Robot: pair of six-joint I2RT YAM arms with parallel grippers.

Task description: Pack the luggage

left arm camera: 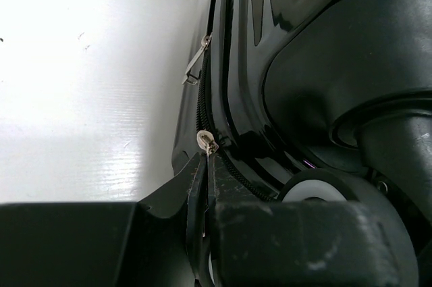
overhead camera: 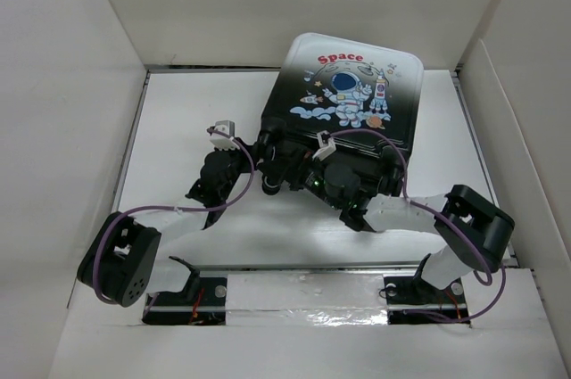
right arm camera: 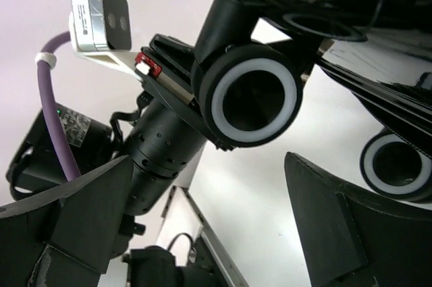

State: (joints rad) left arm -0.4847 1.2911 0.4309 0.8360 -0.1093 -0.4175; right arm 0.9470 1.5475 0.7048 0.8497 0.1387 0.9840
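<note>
Glossy hard-shell luggage (overhead camera: 352,85) has round, white-ringed wheels (right arm camera: 255,101).

Setting: robot lab test cell. White board walls (overhead camera: 62,129) box in my white surface (overhead camera: 178,120); mounting rail (overhead camera: 303,297) at near edge.

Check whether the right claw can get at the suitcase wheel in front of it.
Probably yes. The right claw is open, and the wheel sits just ahead of its gap with nothing between. The left arm is close behind that wheel, so it looks tight.
</note>
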